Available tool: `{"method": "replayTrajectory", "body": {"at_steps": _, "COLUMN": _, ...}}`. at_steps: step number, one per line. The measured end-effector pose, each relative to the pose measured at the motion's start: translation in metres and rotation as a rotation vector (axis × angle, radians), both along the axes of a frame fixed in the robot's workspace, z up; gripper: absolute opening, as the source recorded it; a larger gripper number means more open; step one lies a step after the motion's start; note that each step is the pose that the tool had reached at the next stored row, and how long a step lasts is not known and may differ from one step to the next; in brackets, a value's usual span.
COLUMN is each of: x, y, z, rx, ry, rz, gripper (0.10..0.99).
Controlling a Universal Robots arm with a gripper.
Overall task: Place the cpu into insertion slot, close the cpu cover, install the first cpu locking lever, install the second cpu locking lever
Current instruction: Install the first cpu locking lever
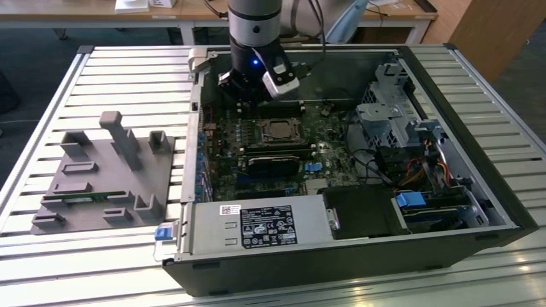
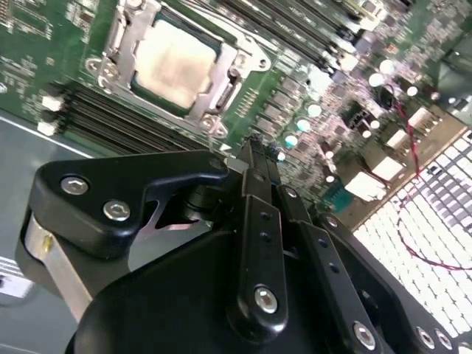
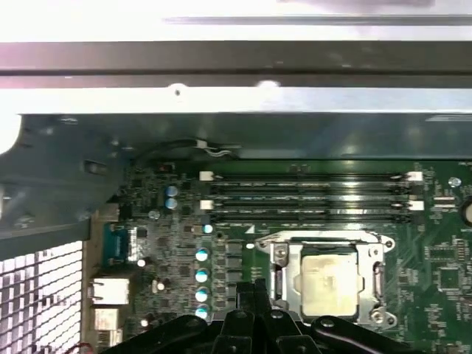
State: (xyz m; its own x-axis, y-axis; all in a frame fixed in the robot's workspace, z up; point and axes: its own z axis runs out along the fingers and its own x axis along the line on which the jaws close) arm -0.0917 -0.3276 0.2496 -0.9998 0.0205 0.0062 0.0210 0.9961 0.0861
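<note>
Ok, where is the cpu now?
In the first wrist view the pale silvery-tan square cpu sits inside the silver-rimmed black insertion slot, beside the long black memory slots on the green circuit board.

Cpu (image 3: 330, 286) framed by cpu cover (image 3: 377, 280); gripper (image 3: 254, 287) just beside; memory slots (image 3: 310, 198) near.

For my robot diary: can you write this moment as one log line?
cpu: seated | cpu cover: closed | tool: shut, empty, near cover

Grey arm (image 1: 252, 25), black screw-studded hand (image 2: 253, 151)
</note>
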Motion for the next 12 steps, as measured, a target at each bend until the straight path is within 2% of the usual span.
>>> {"method": "replayTrajectory", "body": {"at_steps": 5, "x": -0.0067, "y": 0.0022, "z": -0.0003, "rx": 0.000, "ry": -0.0006, "rz": 0.001, "gripper": 0.106}}
{"method": "replayTrajectory", "body": {"at_steps": 12, "x": -0.0101, "y": 0.0163, "z": -0.0005, "rx": 0.000, "ry": -0.0007, "rz": 0.002, "gripper": 0.106}}
